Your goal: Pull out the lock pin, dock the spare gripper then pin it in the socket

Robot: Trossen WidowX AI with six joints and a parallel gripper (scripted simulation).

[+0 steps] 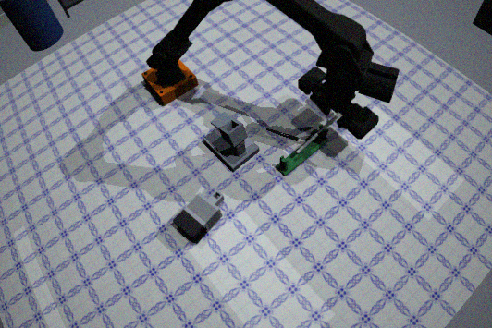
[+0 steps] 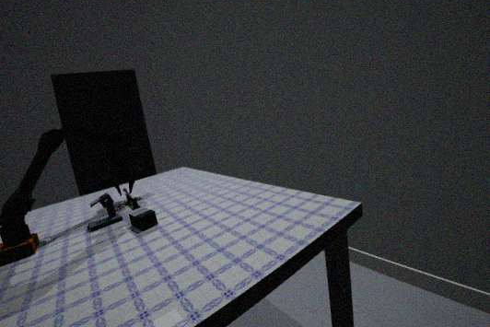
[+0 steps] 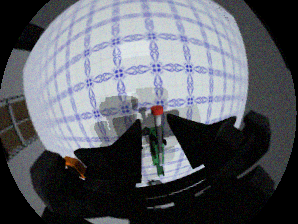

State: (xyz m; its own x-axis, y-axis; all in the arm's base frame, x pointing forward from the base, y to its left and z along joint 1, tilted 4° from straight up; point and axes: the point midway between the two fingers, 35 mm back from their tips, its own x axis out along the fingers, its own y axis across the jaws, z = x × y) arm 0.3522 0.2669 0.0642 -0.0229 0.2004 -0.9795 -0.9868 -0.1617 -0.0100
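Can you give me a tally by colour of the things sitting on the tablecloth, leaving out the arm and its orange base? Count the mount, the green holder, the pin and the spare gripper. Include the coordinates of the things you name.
Grey: 1, the mount (image 1: 237,136) (image 2: 109,222)
Green: 1, the holder (image 1: 302,158) (image 3: 153,142)
Silver with a red end: 1, the pin (image 1: 306,144) (image 3: 157,110)
Grey and black: 1, the spare gripper (image 1: 203,210) (image 2: 143,220)
Total: 4

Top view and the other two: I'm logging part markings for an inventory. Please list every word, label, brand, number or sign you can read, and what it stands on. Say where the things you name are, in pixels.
None can be read in any view.
Orange arm base (image 1: 168,95): only small dark spots, no lettering.
Blue bin (image 1: 32,14): no text visible.
Green holder (image 1: 301,158) (image 3: 154,152): no text visible; too small to rule out fine print.
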